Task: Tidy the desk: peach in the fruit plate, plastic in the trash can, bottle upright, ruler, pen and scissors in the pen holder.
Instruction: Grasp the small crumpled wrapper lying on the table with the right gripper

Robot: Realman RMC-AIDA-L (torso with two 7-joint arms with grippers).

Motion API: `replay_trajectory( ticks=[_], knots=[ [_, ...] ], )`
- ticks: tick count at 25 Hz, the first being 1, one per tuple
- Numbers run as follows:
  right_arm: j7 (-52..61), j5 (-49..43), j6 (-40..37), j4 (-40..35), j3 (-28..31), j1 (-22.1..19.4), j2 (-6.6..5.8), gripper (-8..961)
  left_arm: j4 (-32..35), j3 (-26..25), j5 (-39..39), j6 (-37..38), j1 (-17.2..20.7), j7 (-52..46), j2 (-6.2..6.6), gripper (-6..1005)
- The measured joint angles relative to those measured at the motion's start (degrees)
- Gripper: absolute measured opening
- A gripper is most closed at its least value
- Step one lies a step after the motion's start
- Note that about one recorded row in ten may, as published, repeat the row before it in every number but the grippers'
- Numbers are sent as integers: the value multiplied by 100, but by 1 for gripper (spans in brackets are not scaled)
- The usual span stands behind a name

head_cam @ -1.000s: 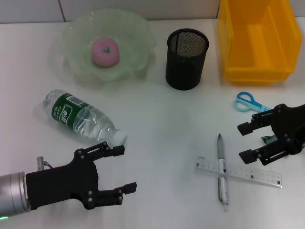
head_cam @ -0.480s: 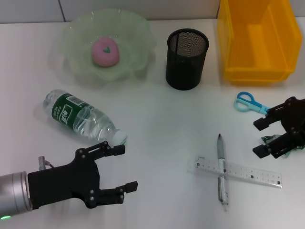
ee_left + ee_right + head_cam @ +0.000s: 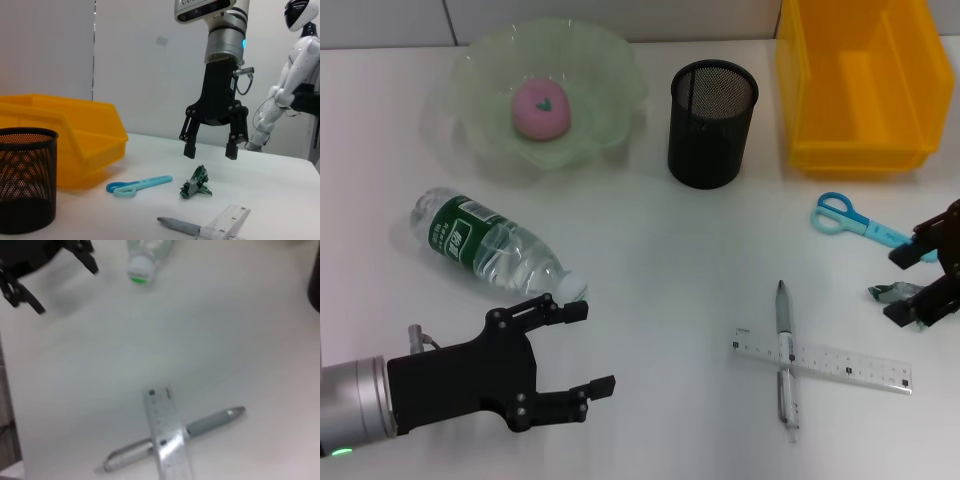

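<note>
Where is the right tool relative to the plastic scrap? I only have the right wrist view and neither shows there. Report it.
Observer: The right tool hangs open above the crumpled green plastic scrap, with a clear gap and no contact.
Operator: Noted. The left tool sits open by the bottle cap; leave it. Now tell me what lies next to the scrap.
Observer: The blue scissors lie flat on the desk between the scrap and the yellow bin, apart from the scrap.
</note>
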Motion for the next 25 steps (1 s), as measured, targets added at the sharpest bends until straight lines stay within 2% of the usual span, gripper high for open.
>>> replay_trajectory(
  ticks=[5,11,12,16,25],
  knots=[
    [42,-483,98,-188,-5,36,82,828,0,-4,0,-39,-8,-31,-2,853],
    [46,-1068,322,-407,-82,40,280,828,0,-2,0,-71,-9,-49,-13,853],
    [46,-1068,322,-407,-82,40,280,829,0,-2,0,-72,-8,-51,-16,853],
    [49,-1177,553,-453,-379,-22,383,829,0,-27,0,-87,13,-54,-20,853],
    [211,-1228,870,-437,-873,-110,427,828,-9,-38,0,-145,25,-66,-20,853]
  ],
)
